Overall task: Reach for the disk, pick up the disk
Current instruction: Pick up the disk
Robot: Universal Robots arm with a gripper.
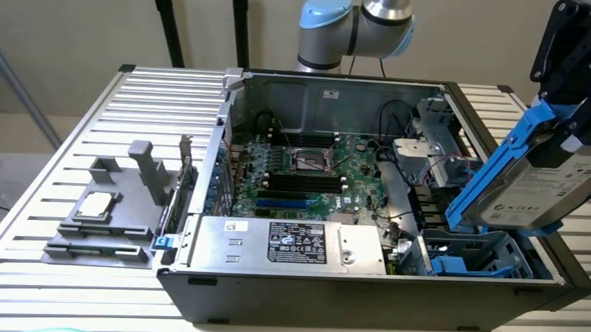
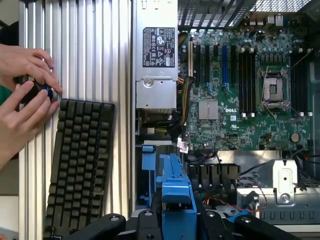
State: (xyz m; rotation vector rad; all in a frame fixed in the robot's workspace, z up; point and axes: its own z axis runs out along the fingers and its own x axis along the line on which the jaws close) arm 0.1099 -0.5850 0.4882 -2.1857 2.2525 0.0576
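The disk [image 1: 543, 188], a flat silver-grey drive with a white label, hangs tilted above the right end of the open computer case. Its blue plastic bracket [image 1: 499, 166] runs along the edge facing the case. My black gripper [image 1: 563, 128] comes down from the upper right of the exterior view and is shut on the disk's upper end. In the wrist view the blue bracket [image 2: 176, 200] sits clamped between my gripper's [image 2: 177, 222] black fingers, above the drive bay.
The open case [image 1: 305, 294] holds the green motherboard [image 1: 305, 173], a silver power supply with a black label [image 1: 286, 242] and a blue-railed drive bay [image 1: 471, 261]. A grey fixture [image 1: 102, 221] stands on the slatted table. A person's hands [image 2: 22, 95] work beside a black keyboard [image 2: 77, 165].
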